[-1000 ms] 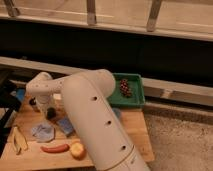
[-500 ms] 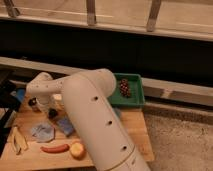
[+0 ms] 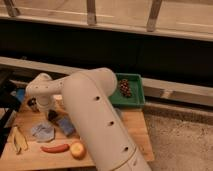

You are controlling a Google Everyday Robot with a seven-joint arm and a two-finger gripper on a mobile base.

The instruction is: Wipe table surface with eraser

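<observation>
The light brown wooden table surface (image 3: pixel 132 131) fills the lower left of the camera view. My white arm reaches from the bottom right up to an elbow at the left, then bends down to the table. My gripper (image 3: pixel 52 116) is the end of the arm, low over the tabletop just left of the blue square sponge (image 3: pixel 65 125). A small dark shape sits at the gripper's tip. I cannot tell whether this is the black eraser or part of the gripper.
A green tray (image 3: pixel 136 98) holding dark grapes (image 3: pixel 124 87) stands at the table's back right. A small metal cup (image 3: pixel 33 104), a pale blue cloth (image 3: pixel 43 131), a banana (image 3: pixel 19 139), a red pepper (image 3: pixel 55 148) and a round fruit (image 3: pixel 77 149) lie on the left.
</observation>
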